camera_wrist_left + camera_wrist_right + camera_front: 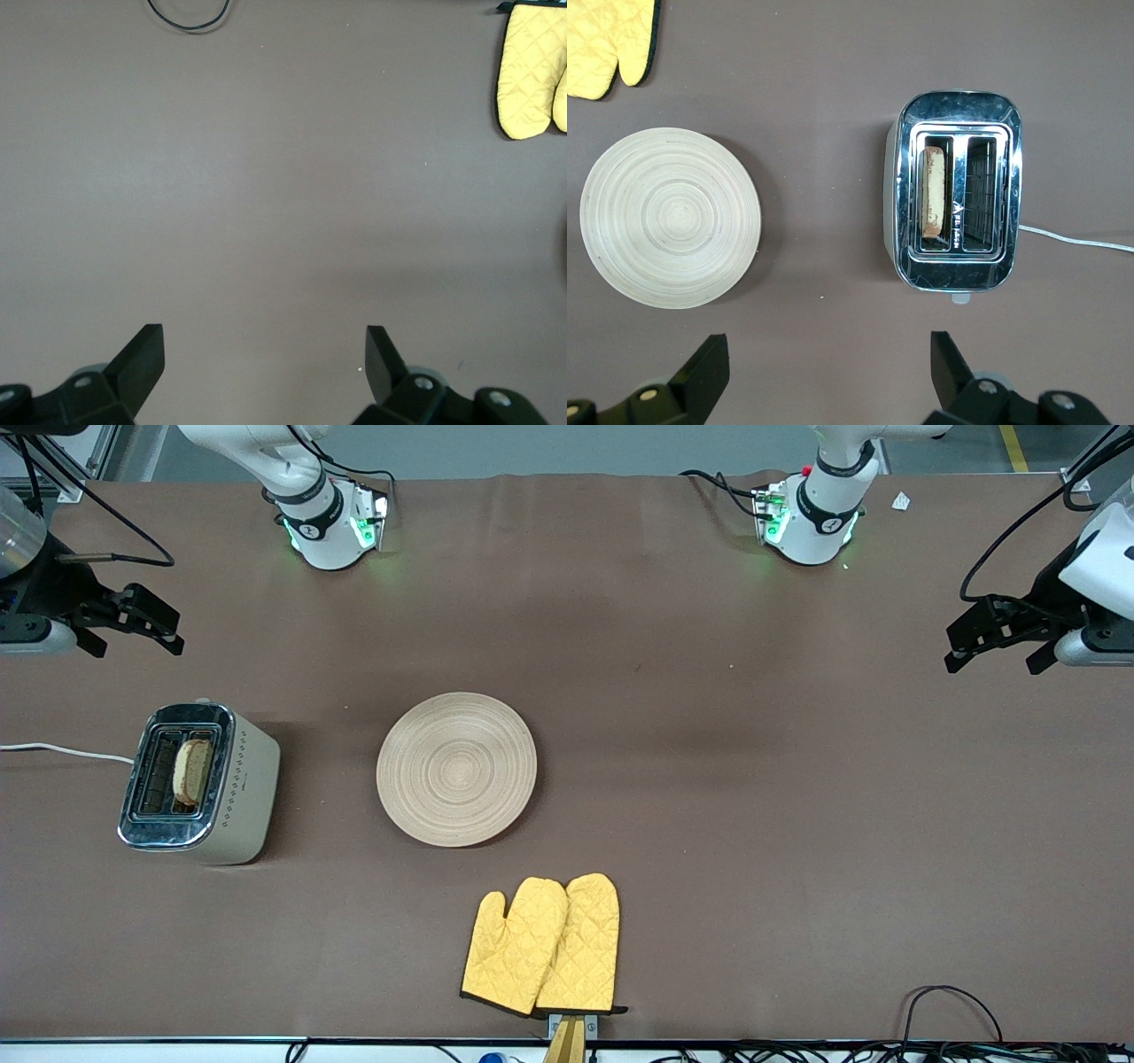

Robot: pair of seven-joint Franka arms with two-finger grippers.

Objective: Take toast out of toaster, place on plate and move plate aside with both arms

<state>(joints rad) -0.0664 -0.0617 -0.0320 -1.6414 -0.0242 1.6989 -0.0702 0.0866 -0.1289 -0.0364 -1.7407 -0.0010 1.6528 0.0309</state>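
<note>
The toast [191, 771] stands upright in one slot of the toaster [202, 783], and shows in the right wrist view [932, 189] too. The pale wooden plate [456, 769] lies empty on the table beside the toaster, toward the left arm's end; the right wrist view [671, 217] shows it as well. My right gripper [133, 631] is open and empty, up over the table at the right arm's end. My left gripper [997, 642] is open and empty, up over bare table at the left arm's end. Both arms wait.
Two yellow quilted oven mitts [542, 946] lie nearer to the front camera than the plate, at the table's front edge. A white cord [62, 751] runs from the toaster off the table's end. Cables [952, 1005] lie at the front edge.
</note>
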